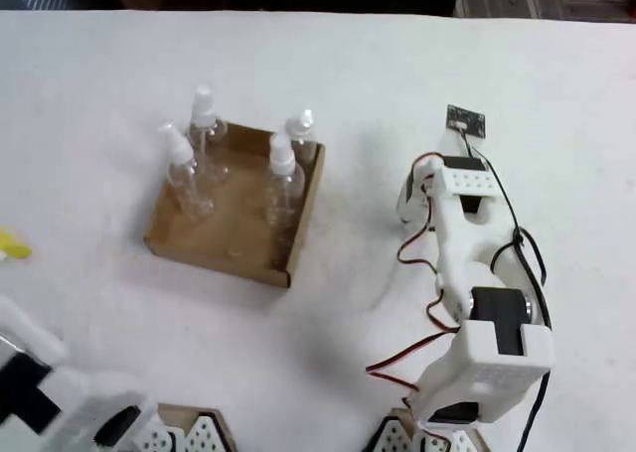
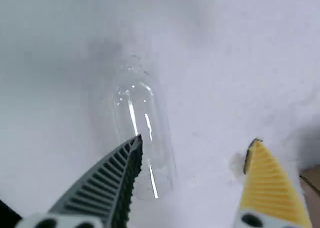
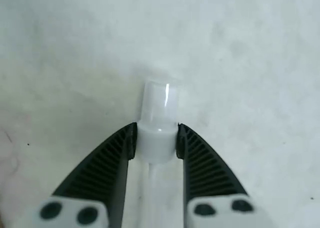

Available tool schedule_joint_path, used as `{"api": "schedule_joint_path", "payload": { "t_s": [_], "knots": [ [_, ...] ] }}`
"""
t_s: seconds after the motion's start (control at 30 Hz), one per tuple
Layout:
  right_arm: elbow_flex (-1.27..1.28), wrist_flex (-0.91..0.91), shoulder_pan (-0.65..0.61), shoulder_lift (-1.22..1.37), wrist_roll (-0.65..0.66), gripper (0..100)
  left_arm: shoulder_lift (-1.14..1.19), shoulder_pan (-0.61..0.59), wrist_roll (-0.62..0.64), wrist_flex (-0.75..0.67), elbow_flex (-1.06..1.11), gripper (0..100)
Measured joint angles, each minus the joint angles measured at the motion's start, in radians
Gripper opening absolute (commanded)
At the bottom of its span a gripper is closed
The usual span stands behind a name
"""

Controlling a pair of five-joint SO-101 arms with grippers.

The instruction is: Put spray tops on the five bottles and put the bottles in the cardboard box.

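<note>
R gripper (image 3: 156, 134) clamped on spray top (image 3: 160, 105) over table (image 1: 378, 65), L gripper (image 2: 196, 140) w/ fingers apart over clear bottle (image 2: 140, 123) on table, 4 topped bottles (image 1: 283, 179) standing in cardboard box (image 1: 298, 243).

Bright, even light washes the white table (image 1: 328, 65); the cardboard box (image 1: 214, 238) throws only a soft shadow toward the right gripper (image 3: 156, 130). Thin glare streaks run along the clear bottle (image 2: 140, 112) ahead of the left gripper (image 2: 196, 140), with dimmer table beyond. A highlight glints on the spray top (image 3: 160, 102) clamped in the right claw, lit apparently from overhead.
</note>
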Motion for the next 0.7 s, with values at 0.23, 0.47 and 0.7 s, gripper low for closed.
{"api": "schedule_joint_path", "payload": {
  "t_s": [0.23, 0.47, 0.7],
  "knots": [
    [0.000, 0.000, -0.003, 0.000, 0.020, 1.7, 0.115, -0.066, 0.000, 0.015, -0.034, 31],
    [0.000, 0.000, -0.003, 0.000, 0.020, 1.7, 0.166, -0.129, -0.041, 0.015, -0.034, 32],
    [0.000, 0.000, -0.003, 0.000, 0.021, 1.7, 0.284, -0.150, -0.074, -0.035, -0.034, 31]
  ]
}}
